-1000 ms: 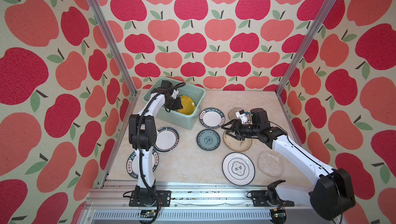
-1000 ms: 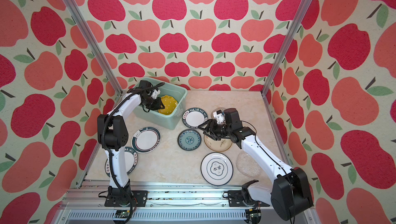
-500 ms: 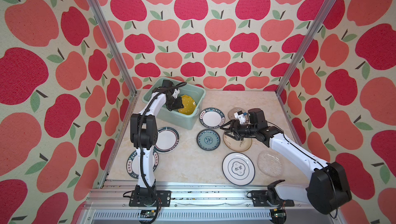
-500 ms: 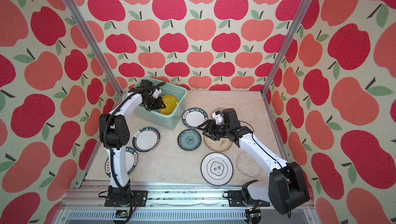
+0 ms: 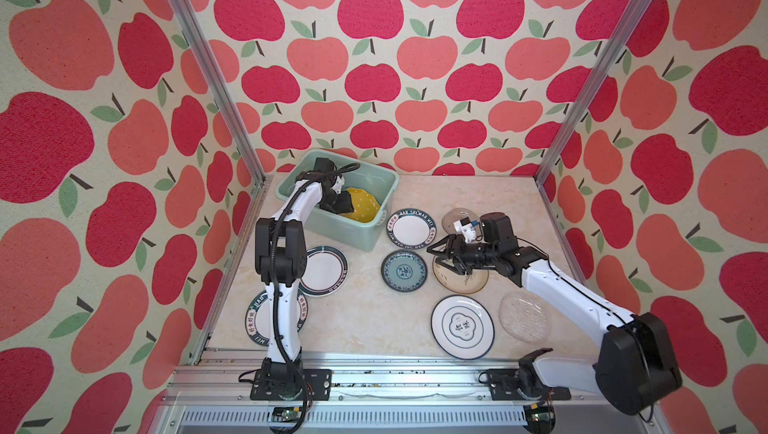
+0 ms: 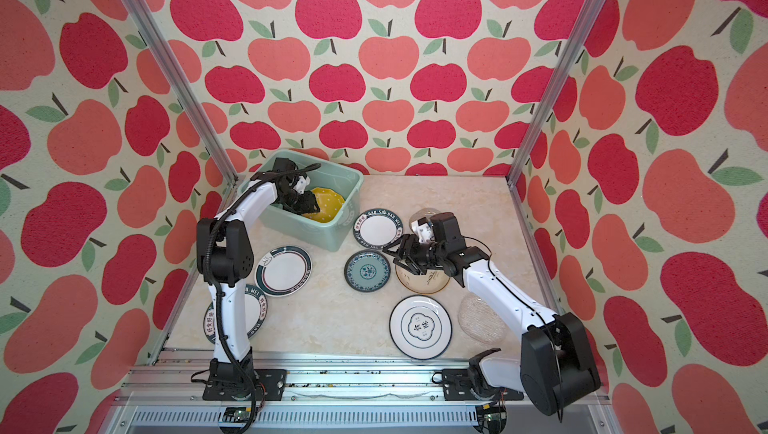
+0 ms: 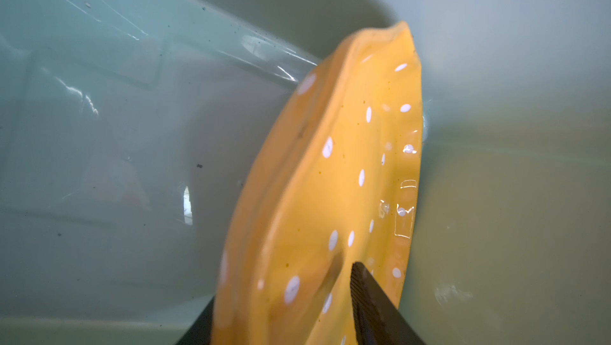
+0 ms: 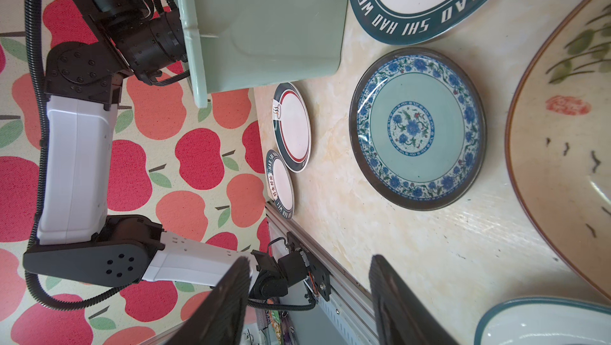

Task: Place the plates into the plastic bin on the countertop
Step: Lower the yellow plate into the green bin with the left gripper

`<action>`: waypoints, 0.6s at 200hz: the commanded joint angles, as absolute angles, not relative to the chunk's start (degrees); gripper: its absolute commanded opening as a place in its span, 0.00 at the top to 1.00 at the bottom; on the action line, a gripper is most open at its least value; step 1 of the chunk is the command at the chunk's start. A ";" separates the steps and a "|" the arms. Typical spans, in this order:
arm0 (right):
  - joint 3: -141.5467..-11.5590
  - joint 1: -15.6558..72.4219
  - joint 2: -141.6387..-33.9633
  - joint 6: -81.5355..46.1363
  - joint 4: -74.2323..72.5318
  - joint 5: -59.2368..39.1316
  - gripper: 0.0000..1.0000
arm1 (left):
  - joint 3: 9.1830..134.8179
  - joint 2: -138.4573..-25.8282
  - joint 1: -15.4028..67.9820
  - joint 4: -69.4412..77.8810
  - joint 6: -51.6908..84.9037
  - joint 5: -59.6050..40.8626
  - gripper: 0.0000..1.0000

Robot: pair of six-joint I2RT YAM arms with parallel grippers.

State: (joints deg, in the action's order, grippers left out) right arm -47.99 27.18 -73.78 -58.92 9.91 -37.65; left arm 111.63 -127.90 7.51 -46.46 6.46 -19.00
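Glossy scalloped yellow plate (image 7: 330, 178) between parted left jaws in smooth bin (image 7: 99, 128); right jaws wide, empty.

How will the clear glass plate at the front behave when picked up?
The glass plate is probably stiff and breakable: it looks like textured glass. It lies flat on the countertop, so a push likely slides it, and its low rim may slip.

Staged robot test booth, apple-patterned walls (image 5: 374, 16), aluminium rails (image 5: 202, 58), marble-look countertop (image 5: 365, 319), two mounted robot arms (image 5: 569, 294)
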 commanded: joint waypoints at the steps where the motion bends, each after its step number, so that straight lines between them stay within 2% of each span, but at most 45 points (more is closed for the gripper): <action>1: -46.87 26.70 -73.19 -57.74 9.28 -38.76 0.39 | 113.36 -129.43 7.78 -45.58 5.98 -17.36 0.43; 120: -45.71 26.71 -75.45 -57.70 7.65 -39.02 0.39 | 113.64 -133.15 7.74 -44.30 5.36 -11.27 0.25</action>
State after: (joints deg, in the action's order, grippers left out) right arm -46.48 27.18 -74.91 -58.92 8.38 -38.13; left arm 111.77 -132.05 7.51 -44.73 6.44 -11.79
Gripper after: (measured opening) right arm 0.610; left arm 0.739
